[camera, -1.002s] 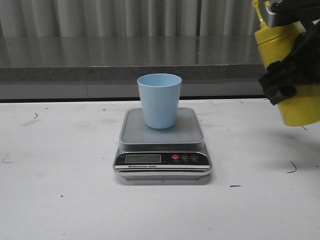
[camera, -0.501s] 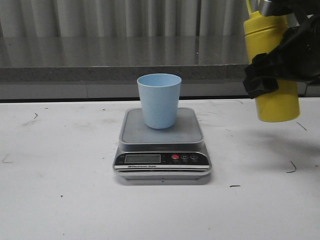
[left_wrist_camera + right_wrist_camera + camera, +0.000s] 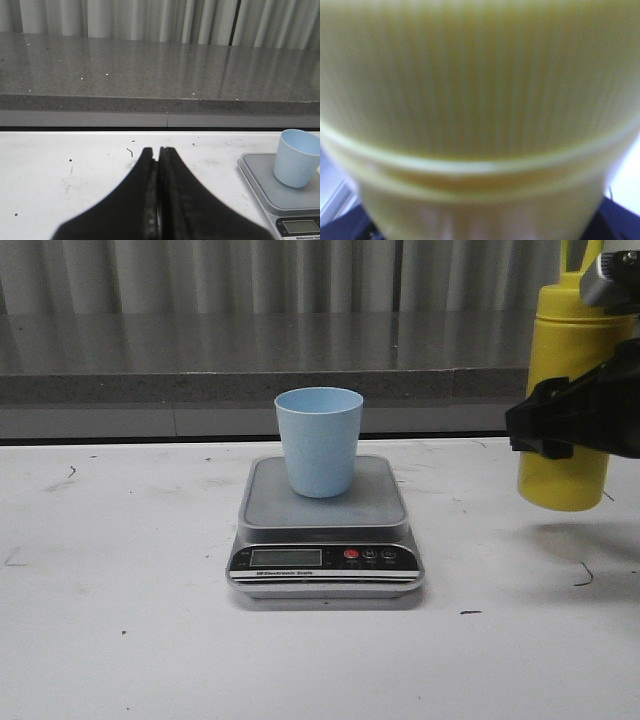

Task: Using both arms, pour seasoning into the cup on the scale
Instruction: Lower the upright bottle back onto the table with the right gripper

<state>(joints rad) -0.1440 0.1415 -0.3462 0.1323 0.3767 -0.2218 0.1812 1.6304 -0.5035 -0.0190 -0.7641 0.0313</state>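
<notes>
Over the right edge of the bench: the right hand (image 3: 575, 425) holds the seasoning (image 3: 568, 390) upright, clear of the surface, clamped around its middle.
Seasoning up close: the right wrist view is filled with blurred yellow plastic, so the fingers themselves cannot be made out there.
Middle of the bench: the scale (image 3: 325, 530) sits with its black panel toward the front edge, and the cup (image 3: 319, 440) stands upright on its steel platform, mouth open.
Left hand: the left hand (image 3: 159, 200) hangs toward the left side, fingers pressed together on nothing, the cup well apart from it.
Step in hand, as I judge it: lowering the bottle toward the bench.
Doing it well: keep the base level, lower slowly, and keep the bottle off the rim so the light cup is not knocked from the platform.
</notes>
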